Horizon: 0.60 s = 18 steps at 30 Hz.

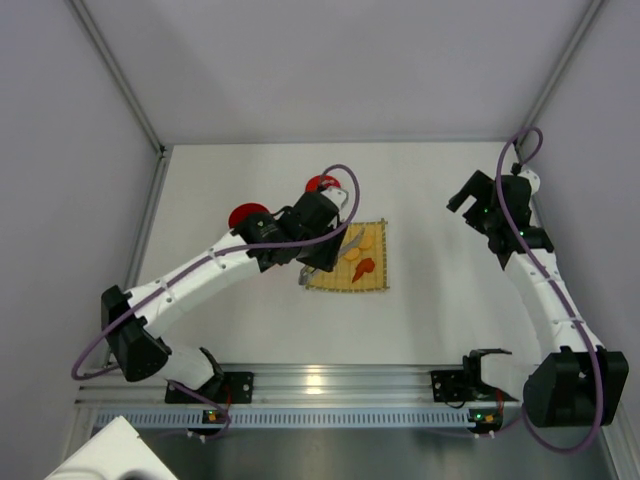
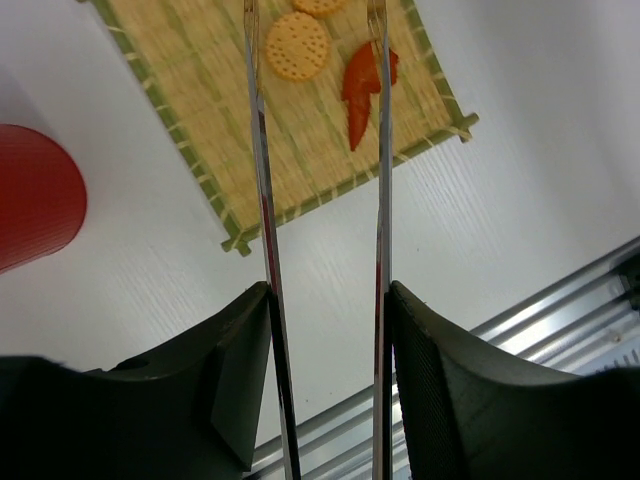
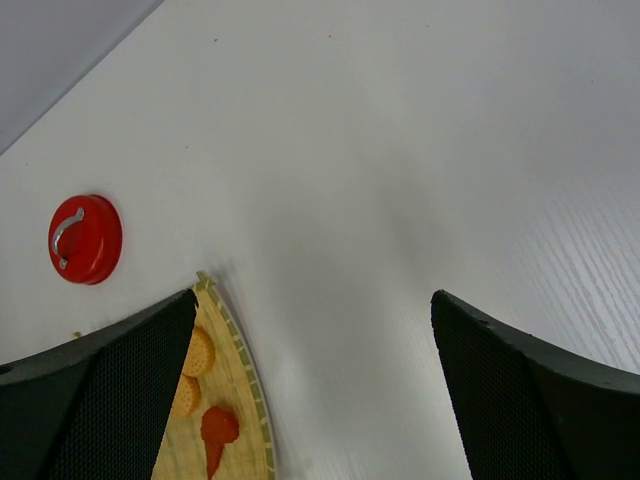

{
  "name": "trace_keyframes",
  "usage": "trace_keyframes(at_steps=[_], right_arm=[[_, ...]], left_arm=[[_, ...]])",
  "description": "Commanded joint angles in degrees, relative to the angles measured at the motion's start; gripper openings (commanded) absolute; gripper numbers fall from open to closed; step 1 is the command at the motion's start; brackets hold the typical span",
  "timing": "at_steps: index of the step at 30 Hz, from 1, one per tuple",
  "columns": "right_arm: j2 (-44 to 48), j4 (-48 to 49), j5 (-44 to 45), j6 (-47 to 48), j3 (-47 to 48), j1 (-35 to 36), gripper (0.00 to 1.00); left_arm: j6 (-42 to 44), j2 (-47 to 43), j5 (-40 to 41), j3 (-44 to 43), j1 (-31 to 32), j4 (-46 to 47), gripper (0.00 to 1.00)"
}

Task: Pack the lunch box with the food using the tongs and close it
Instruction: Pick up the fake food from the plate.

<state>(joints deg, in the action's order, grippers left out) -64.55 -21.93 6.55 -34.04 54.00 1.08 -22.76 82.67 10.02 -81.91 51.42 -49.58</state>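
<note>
My left gripper [image 2: 325, 335] is shut on the tongs [image 2: 262, 200]. Its two dark fingers [image 2: 235, 370] press the silver arms from outside. The arms run up over the bamboo mat [image 2: 210, 110]. The right arm crosses a red food piece [image 2: 356, 95], and a round cracker [image 2: 297, 45] lies between the arms. The red lunch box [image 2: 35, 195] stands left of the mat, seen from above as lunch box [image 1: 248, 215]. Its red lid [image 1: 322, 184] with a pale handle lies apart behind the mat. My right gripper [image 3: 315, 400] hangs open and empty over bare table, right of the mat.
The mat [image 1: 350, 258] lies mid-table with two round crackers [image 1: 365, 240] and a red piece [image 1: 363, 268] on it. The left arm's purple cable [image 1: 345, 200] loops above the lid. A metal rail [image 1: 340, 380] runs along the near edge. Grey walls enclose the table.
</note>
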Motion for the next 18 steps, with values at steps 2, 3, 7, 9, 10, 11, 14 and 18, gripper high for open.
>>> trace_keyframes(at_steps=[2,3,7,9,10,11,14,18], right_arm=[[1.4,2.2,1.4,1.0,1.2,0.5,1.00],[1.4,2.3,1.4,1.1,1.2,0.4,1.00],[1.5,2.2,1.5,1.1,1.3,0.4,0.99],[1.4,2.1,1.5,1.2,1.5,0.4,0.99],[1.4,2.0,1.5,1.3,1.5,0.4,0.99],[1.4,2.0,1.5,1.3,1.5,0.5,0.99],[1.4,2.0,1.5,1.3,1.5,0.4,0.99],[1.6,1.8,1.8,1.6,1.6,0.4,0.99]], left_arm=[[1.2,1.3,-6.5,1.9,3.0,5.4,0.54],[1.3,1.5,-6.9,2.5,3.2,5.5,0.54],[1.1,2.5,-9.0,4.4,4.1,7.4,0.54],[1.0,2.9,-8.8,4.7,4.1,7.5,0.54],[1.1,3.5,-8.7,4.7,4.1,7.6,0.54],[1.2,3.6,-9.0,4.9,4.1,7.7,0.54],[1.5,4.6,-9.7,5.5,4.1,8.9,0.54],[2.0,6.4,-9.7,5.7,4.1,9.7,0.54]])
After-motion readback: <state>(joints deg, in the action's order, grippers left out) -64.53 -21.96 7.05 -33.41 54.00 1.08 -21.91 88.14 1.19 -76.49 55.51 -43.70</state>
